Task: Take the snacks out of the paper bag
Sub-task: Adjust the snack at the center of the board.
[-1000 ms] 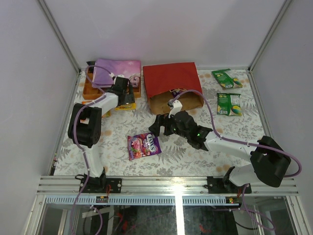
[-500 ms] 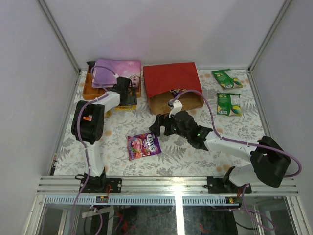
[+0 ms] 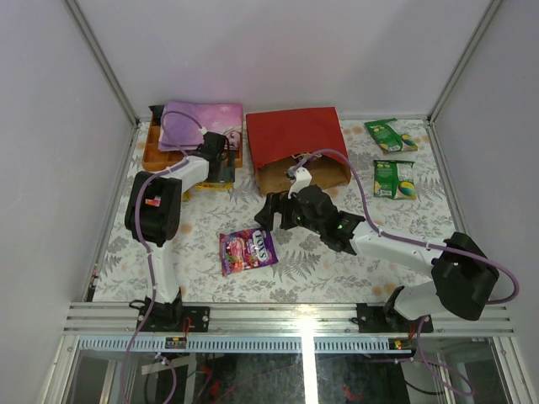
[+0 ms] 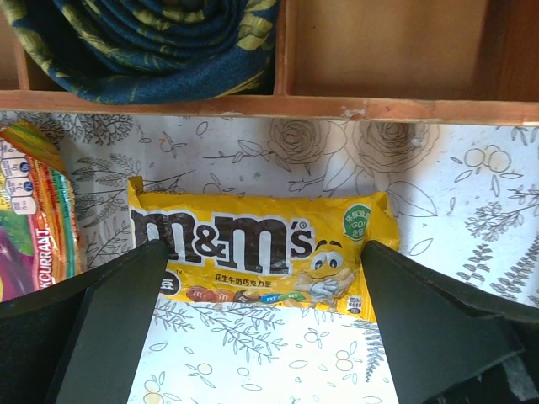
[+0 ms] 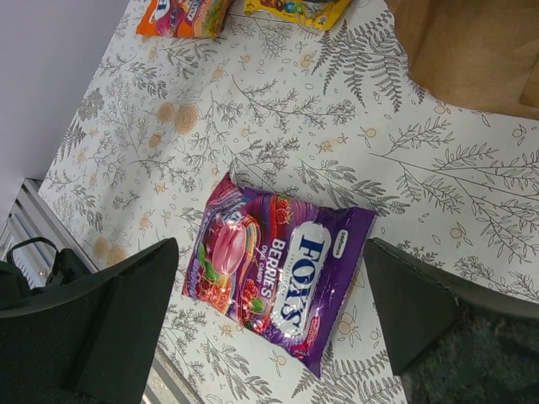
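Note:
The red paper bag (image 3: 290, 139) lies flat at the back, its brown mouth facing the front; its brown side shows in the right wrist view (image 5: 472, 50). My right gripper (image 3: 276, 215) (image 5: 271, 252) is open, hovering over a purple Fox's berries packet (image 3: 248, 250) (image 5: 274, 269) that lies flat on the table. My left gripper (image 3: 219, 171) (image 4: 261, 257) is open above a yellow M&M's packet (image 3: 212, 184) (image 4: 253, 248) lying beside the wooden box. Two green packets (image 3: 390, 135) (image 3: 394, 178) lie at the back right. An orange-pink packet (image 4: 34, 219) lies left of the yellow one.
A wooden box (image 3: 152, 156) (image 4: 337, 105) with a pink-purple cloth (image 3: 200, 122) stands at the back left; a blue-yellow cloth (image 4: 152, 42) sits in one compartment. Purple cables loop over both arms. Walls close the table on three sides.
My left arm has lowered a little over the yellow packet. My right gripper has barely moved. No packet has moved.

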You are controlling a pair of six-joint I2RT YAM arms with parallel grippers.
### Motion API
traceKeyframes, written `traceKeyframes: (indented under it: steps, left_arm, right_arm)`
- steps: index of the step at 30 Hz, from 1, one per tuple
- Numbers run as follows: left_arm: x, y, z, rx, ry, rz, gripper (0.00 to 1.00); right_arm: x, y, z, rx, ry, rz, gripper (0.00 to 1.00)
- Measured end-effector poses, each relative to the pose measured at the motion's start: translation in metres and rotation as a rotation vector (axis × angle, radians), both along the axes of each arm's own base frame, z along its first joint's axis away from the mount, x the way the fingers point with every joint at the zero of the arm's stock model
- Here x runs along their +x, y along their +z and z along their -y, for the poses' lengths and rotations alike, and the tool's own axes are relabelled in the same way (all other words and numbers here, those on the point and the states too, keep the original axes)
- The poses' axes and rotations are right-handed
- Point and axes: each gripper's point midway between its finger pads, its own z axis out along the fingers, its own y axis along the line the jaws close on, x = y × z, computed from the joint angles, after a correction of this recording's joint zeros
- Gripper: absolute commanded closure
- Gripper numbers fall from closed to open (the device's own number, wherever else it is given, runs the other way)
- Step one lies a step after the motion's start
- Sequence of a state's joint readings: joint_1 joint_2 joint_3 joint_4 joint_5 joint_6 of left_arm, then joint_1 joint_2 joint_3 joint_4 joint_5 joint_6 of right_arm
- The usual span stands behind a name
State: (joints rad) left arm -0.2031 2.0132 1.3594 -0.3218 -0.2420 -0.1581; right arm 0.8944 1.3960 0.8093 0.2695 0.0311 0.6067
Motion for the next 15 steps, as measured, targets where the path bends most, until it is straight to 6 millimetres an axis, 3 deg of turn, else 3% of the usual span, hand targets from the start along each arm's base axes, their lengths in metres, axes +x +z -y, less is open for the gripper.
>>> traceKeyframes:
  steps: [15]
  left_arm:
    - [-0.003,0.001,-0.014,0.071,0.008,-0.012,0.0]
  right_arm:
    - [0.005,0.006,-0.001,-0.021,0.019,0.002,0.01]
